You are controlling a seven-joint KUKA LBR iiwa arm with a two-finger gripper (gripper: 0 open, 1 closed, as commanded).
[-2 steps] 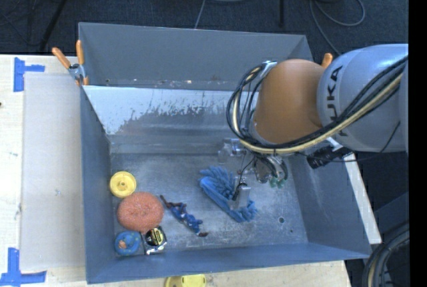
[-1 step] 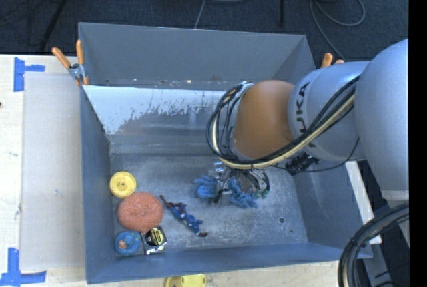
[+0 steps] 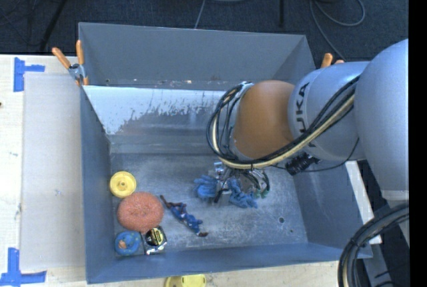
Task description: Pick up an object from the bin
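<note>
My jaws are down on the bin (image 3: 167,72) floor, right of centre; whether they are apart or together I cannot tell. The blue toy clump (image 3: 205,188) lies right at them, its long axis running 9 to 3 o'clock and its bulk toward 9.

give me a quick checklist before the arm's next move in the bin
1. tool low over the cluster of small blue plastic pieces in the middle of the grey metal bin: ok
2. a blue piece gripped by the tool: cannot tell
3. rough red-orange scrub ball and flat yellow plastic disc apart from the tool: ok
4. tool apart from the bin's walls: ok
</note>
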